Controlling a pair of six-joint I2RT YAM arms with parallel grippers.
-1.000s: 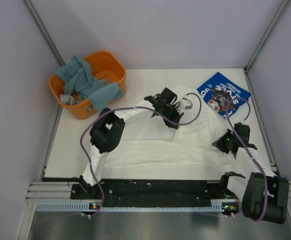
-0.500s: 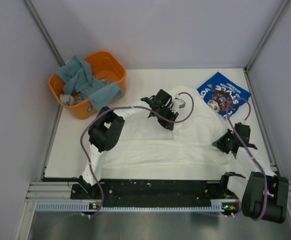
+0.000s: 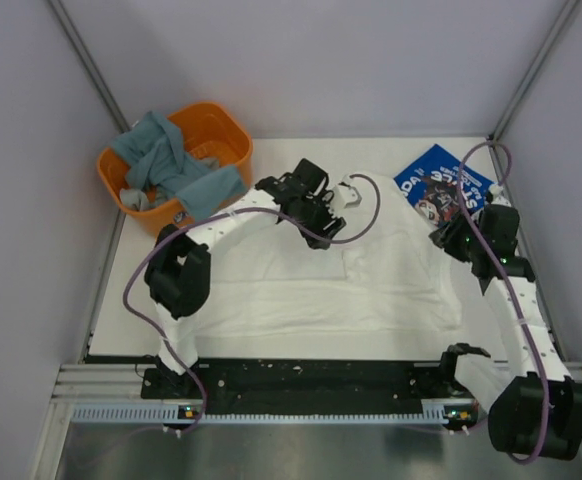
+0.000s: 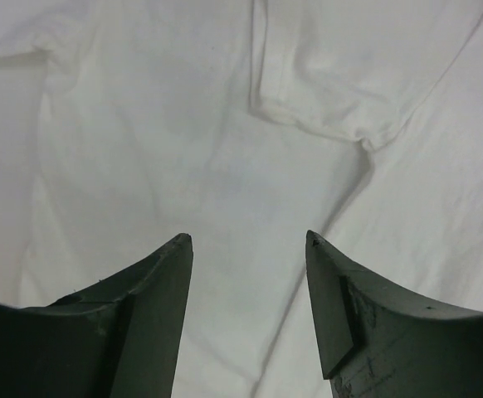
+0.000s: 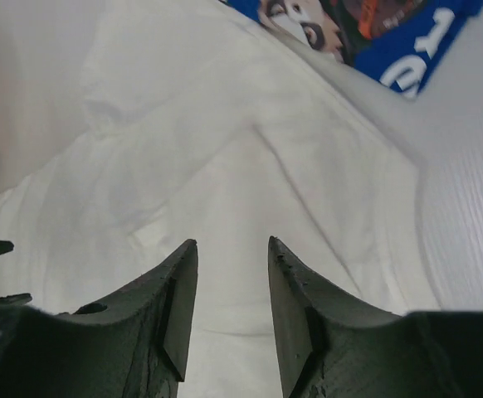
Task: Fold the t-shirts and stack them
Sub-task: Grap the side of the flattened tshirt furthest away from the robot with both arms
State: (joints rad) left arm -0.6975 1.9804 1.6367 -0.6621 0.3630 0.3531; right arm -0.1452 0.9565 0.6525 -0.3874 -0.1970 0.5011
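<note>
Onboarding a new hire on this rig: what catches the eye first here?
The white t-shirt lies wrinkled across most of the table, with the left gripper and right gripper poised over it, fingers open and empty. Next comes colour: the blue t-shirt at the far right corner and the orange basket of teal cloth at the far left.

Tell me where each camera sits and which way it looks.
Top external: high behind the arms, looking down; shows both arms, left hand, right hand, white shirt, blue shirt, orange basket.
Left wrist: on the left arm, looking down between its open fingers at the white shirt.
Right wrist: on the right arm, looking past its open fingers at the white shirt and blue shirt.
All three share the white shirt.
</note>
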